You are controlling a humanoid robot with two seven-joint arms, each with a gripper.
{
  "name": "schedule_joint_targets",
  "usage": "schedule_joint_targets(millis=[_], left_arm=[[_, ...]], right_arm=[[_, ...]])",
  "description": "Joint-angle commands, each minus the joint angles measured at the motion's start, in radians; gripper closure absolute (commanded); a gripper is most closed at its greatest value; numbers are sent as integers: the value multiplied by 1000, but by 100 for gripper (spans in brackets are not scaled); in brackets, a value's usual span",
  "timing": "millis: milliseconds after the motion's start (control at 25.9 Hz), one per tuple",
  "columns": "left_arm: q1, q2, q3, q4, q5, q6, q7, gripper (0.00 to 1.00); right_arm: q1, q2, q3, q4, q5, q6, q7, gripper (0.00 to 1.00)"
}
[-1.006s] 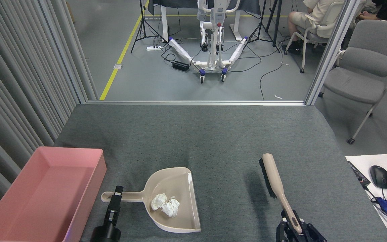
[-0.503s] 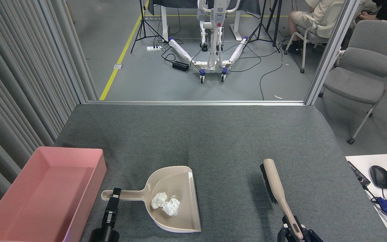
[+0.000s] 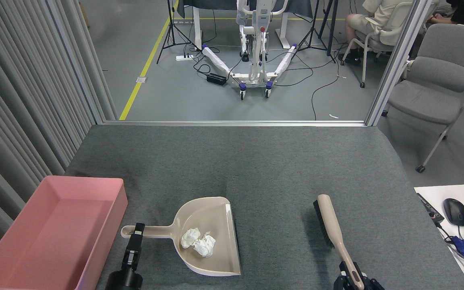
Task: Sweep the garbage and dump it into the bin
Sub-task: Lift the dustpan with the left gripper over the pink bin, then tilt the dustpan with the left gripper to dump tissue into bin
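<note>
The crumpled white tissue wad is swept into the beige plastic dustpan, its handle clamped by the left tool; the black-bristled hand brush is gripped by the right tool; dumping into the shallow pink plastic tub remains.

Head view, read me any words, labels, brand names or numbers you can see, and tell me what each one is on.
None can be read.
Pink plastic tub: plain, no marking visible.
Beige plastic dustpan and beige-handled black-bristled brush: no print visible.
Black computer mouse and the flat black device at the white desk's edge: any marks are too small to read.
Yellow floor line: a plain stripe, no text.
</note>
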Motion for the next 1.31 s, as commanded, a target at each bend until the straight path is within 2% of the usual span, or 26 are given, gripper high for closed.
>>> schedule_joint_targets(millis=[0,155,309,425,657,696,773,890,1006,1160,1199,1276], left_arm=[[-2,7,0,-46,17,47,-1,100],[-2,18,0,-118,56,64,1,100],[-2,70,-1,-184,200,60,-1,100],[-3,141,-3,-221,276,60,-1,100],[-12,322,-3,-259,433,59,-17,100],[-14,355,-4,-262,444,59,-19,100],[-14,418,-4,-278,467,59,-22,100],[-12,475,-4,-281,516,51,-22,100],[-12,507,-3,-281,520,50,-24,100],[-8,610,0,-268,589,21,-33,100],[-6,630,0,-261,602,11,-34,100],[0,656,-1,-245,617,8,-51,100]], right_arm=[[0,0,0,8,-5,-1,6,100],[-2,0,0,15,-5,-1,6,100],[2,3,0,17,-5,1,6,100],[2,3,0,17,-4,2,6,100],[2,5,2,17,-5,5,3,100],[2,5,2,17,-4,7,3,98],[2,6,2,17,-5,18,4,79],[2,6,2,17,-2,39,4,59],[2,5,2,17,-2,41,3,56],[3,5,2,17,-2,41,1,52],[3,5,2,17,-2,41,1,48],[3,5,2,15,-4,41,-2,34]])
